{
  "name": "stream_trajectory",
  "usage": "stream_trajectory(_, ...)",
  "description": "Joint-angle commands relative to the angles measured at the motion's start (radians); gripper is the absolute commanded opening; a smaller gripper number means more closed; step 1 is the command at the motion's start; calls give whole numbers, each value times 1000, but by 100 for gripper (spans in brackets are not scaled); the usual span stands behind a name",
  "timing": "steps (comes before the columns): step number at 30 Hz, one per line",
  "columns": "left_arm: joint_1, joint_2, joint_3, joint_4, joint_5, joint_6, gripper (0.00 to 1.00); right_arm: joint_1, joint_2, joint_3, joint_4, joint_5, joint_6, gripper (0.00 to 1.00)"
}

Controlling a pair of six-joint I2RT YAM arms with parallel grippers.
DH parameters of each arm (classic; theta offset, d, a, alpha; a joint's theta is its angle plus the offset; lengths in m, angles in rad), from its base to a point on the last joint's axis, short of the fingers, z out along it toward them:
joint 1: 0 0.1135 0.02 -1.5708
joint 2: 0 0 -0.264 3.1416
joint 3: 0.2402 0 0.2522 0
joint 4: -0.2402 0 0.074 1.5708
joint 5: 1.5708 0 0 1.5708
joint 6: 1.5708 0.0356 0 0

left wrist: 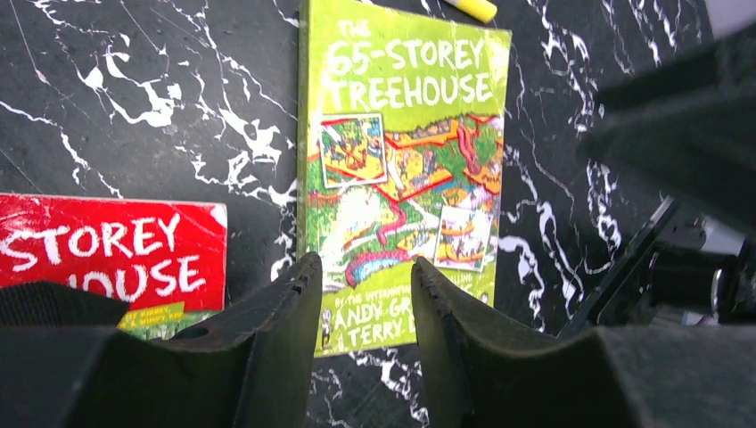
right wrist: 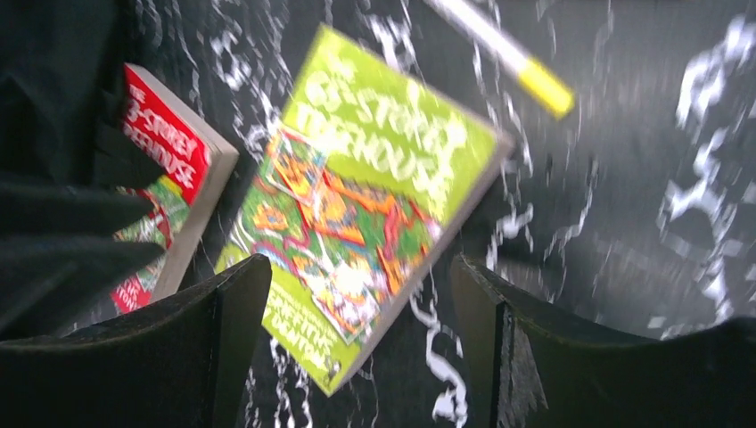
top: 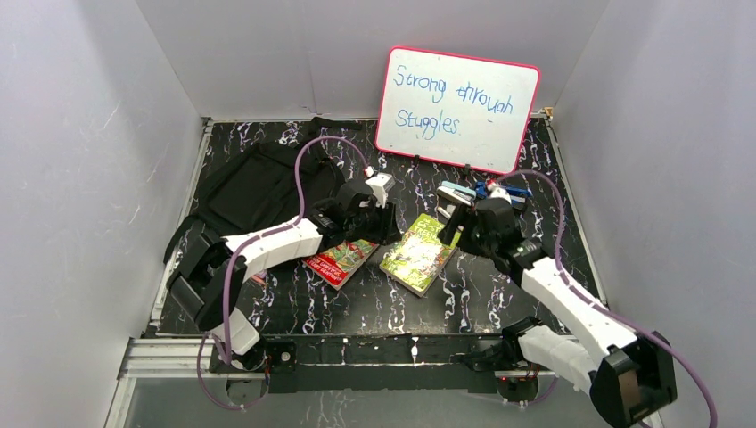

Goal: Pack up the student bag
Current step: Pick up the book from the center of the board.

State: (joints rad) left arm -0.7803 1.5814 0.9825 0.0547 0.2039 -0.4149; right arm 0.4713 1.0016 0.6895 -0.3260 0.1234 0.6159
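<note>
The student bag (top: pixel 254 187) is a black fabric backpack lying flat at the back left of the table. A green "65-Storey Treehouse" book (top: pixel 417 254) lies in the middle, beside a red book (top: pixel 341 259) to its left. My left gripper (top: pixel 385 232) is open and empty, hovering between the two books; in the left wrist view (left wrist: pixel 361 272) its fingers frame the near end of the green book (left wrist: pixel 401 169), with the red book (left wrist: pixel 107 250) at the left. My right gripper (top: pixel 451 234) is open and empty just above the green book (right wrist: pixel 365 196), as the right wrist view (right wrist: pixel 361 272) shows.
A pink-framed whiteboard (top: pixel 457 107) with writing stands at the back. A stapler (top: pixel 457 193) and blue items (top: pixel 501 189) lie in front of it. A white marker with a yellow cap (right wrist: pixel 504 53) lies beyond the green book. White walls enclose the table.
</note>
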Motion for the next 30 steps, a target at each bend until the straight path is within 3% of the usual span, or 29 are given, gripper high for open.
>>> stream_trajectory(1, 18, 53, 15, 83, 25, -66, 42, -4, -85, -140, 10, -65, 321, 83)
stream_trajectory(6, 21, 125, 30, 106, 31, -85, 46, -4, -72, -240, 74, -107, 457, 84)
stream_trajectory(14, 24, 213, 30, 165, 66, -103, 48, -4, 64, -277, 194, -153, 510, 80)
stream_trajectory(24, 20, 259, -21, 221, 148, -136, 47, -4, 174, -289, 296, -149, 508, 62)
stream_trajectory(30, 16, 252, -67, 262, 162, -165, 47, -4, 169, -320, 346, -141, 513, 36)
